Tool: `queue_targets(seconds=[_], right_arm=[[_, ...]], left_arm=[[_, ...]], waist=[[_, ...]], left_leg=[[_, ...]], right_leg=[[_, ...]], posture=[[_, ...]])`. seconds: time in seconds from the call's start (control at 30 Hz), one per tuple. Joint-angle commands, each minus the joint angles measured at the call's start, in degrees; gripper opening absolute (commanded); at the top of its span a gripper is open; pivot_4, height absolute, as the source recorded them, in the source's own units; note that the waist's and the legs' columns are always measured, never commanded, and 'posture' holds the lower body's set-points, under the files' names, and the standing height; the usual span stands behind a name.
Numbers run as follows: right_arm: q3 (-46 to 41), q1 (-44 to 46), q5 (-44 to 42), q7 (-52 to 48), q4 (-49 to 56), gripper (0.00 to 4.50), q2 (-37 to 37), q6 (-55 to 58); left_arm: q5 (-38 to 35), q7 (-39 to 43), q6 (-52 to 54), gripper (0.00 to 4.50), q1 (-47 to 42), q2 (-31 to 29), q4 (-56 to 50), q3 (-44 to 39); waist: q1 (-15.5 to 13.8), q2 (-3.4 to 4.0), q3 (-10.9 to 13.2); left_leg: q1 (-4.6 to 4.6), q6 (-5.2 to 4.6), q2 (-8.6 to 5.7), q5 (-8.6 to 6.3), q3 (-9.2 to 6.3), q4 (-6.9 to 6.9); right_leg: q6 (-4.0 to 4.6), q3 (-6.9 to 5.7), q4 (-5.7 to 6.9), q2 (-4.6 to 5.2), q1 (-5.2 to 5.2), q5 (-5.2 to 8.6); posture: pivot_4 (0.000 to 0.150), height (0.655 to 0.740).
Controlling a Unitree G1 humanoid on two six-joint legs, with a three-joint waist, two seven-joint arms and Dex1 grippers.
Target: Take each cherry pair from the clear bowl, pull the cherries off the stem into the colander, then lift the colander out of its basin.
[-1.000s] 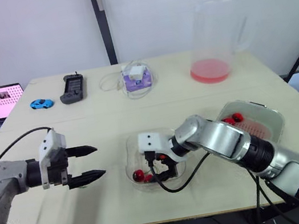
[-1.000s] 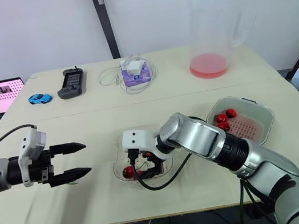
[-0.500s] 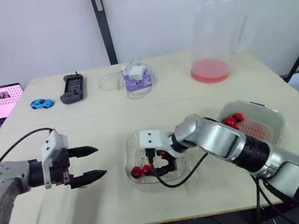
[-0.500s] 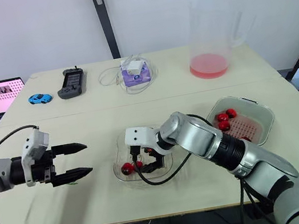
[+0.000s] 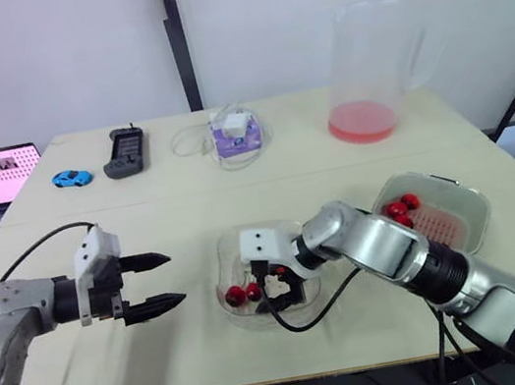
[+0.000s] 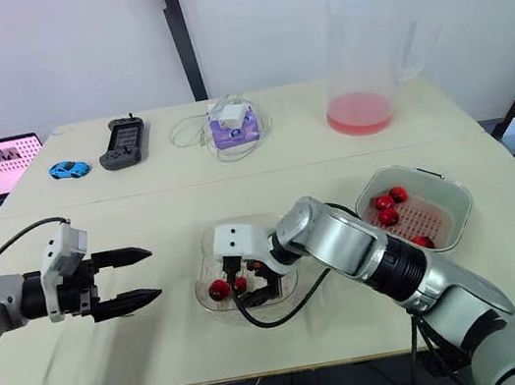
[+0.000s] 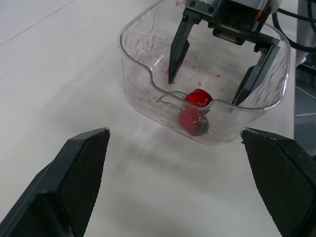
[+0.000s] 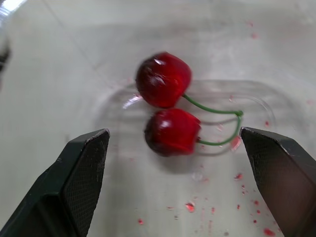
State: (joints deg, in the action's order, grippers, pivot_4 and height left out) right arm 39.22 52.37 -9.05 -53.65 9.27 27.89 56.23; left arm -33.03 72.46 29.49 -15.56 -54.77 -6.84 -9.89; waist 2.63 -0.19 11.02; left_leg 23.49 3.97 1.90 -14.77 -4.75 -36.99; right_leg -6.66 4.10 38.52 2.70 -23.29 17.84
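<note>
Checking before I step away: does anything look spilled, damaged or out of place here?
Only small red specks, likely juice, dot the floor of the clear bowl near the cherry pair. Nothing looks spilled on the table.

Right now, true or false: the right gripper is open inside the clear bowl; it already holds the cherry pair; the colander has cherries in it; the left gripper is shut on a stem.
Right gripper open inside the clear bowl: true.
It already holds the cherry pair: false; the pair lies loose on the bowl floor, ahead of the open fingers.
Colander has cherries in it: true.
Left gripper shut on a stem: false; it is open and empty, over the table left of the bowl.
</note>
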Motion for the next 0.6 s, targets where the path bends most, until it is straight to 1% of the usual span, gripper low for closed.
queue_targets(seconds=[0.03, 0.1, 0.5, 0.6], right_arm=[[-0.1, 0.3, 0.6, -0.4, 0.9, 3.69, -1.0, -1.4], [-0.7, 0.6, 0.5, -0.3, 0.6, 2.78, -1.6, -1.3], [-0.6, 0.5, 1.4, -0.8, -0.8, 2.78, -2.2, -2.6], [-0.4, 0.4, 1.8, -0.9, -1.4, 1.98, -2.4, -2.8]], left_arm=[[0.4, 0.0, -1.2, 4.50, -0.3, -0.4, 0.2, -1.0], [0.9, 0.1, -1.7, 4.50, -0.1, -0.6, 0.8, -1.0], [1.8, 0.4, -2.7, 4.50, 0.1, -0.4, 1.6, -0.7], [2.0, 0.4, -2.8, 4.50, 0.1, -0.4, 1.6, -0.5]], waist=[[0.0, 0.00, 0.0], [0.0, 0.00, 0.0], [0.0, 0.00, 0.0], [0.0, 0.00, 0.0]], left_leg=[[0.00, 0.00, 0.00, 0.00, 0.00, 0.00], [0.00, 0.00, 0.00, 0.00, 0.00, 0.00], [0.00, 0.00, 0.00, 0.00, 0.00, 0.00], [0.00, 0.00, 0.00, 0.00, 0.00, 0.00]], right_leg=[[0.00, 0.00, 0.00, 0.00, 0.00, 0.00], [0.00, 0.00, 0.00, 0.00, 0.00, 0.00], [0.00, 0.00, 0.00, 0.00, 0.00, 0.00], [0.00, 0.00, 0.00, 0.00, 0.00, 0.00]], posture=[[0.150, 0.7332], [0.150, 0.7332], [0.150, 0.7332], [0.150, 0.7332]])
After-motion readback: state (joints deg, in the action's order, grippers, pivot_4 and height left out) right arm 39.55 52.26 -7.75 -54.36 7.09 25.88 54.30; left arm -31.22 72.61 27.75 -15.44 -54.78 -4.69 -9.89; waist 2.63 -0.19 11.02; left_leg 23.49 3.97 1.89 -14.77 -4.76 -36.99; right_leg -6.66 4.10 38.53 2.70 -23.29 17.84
